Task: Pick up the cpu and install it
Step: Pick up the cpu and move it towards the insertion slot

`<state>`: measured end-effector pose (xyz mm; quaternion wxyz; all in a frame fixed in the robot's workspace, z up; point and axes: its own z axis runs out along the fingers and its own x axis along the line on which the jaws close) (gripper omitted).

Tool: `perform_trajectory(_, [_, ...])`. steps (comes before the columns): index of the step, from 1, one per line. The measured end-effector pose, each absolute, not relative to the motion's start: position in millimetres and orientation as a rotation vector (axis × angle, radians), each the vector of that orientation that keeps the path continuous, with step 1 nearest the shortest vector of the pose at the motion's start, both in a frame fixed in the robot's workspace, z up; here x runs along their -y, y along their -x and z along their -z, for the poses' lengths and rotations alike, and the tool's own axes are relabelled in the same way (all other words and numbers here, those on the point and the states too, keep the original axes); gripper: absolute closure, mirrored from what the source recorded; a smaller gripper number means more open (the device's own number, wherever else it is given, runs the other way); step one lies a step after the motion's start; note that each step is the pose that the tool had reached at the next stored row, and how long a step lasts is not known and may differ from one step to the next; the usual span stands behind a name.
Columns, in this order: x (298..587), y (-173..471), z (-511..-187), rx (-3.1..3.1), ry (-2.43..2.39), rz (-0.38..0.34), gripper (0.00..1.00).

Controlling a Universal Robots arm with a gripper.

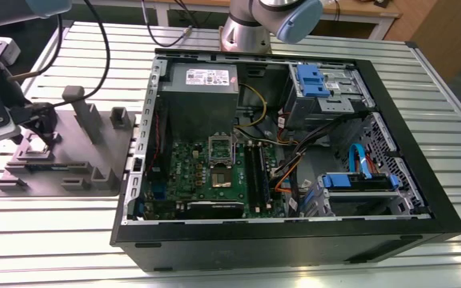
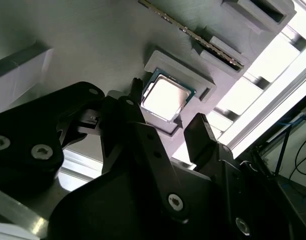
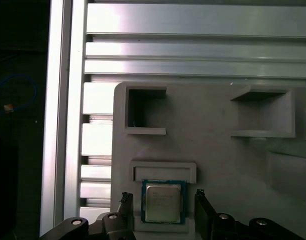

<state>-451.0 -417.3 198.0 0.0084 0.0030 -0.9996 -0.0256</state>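
One small flat square cpu [image 3: 163, 202] with a silvery-grey metal top and a green border lies flat, metal side up, in a shallow square pocket of the grey plastic fixture plate [image 3: 218, 165]. Being square, it has no long axis. Its edges run parallel to the pocket walls and to a raised grey bar [image 3: 164, 172] just beside one edge.

In the second wrist view the cpu [image 2: 165, 99] is washed out by glare, so nothing on its top can be made out. One corner is hidden behind a black finger [image 2: 138, 90].

The black gripper [image 3: 162, 196] hangs directly over the pocket with its fingers [image 3: 202, 207] apart, one on each side of the cpu. In the first wrist view a strip of grey fixture shows between each finger and the chip, so neither touches it. The lower parts of the fingers are cut off by the picture edge.

In the exterior view the gripper [image 1: 42, 129] stands over the fixture plate [image 1: 70, 174] at the exterior view's left and that pocket still shows between its fingers. The plate rests on a slatted aluminium worktop [image 1: 54, 240]. Well apart, toward the exterior view's right, lies an open black computer case [image 1: 295, 246] with a green motherboard [image 1: 214, 180] inside.
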Motion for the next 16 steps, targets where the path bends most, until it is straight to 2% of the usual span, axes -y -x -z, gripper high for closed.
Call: perform_trajectory(16, [417.2, 451.0, -188.9, 3.124, -0.005, 0.074, 0.4])
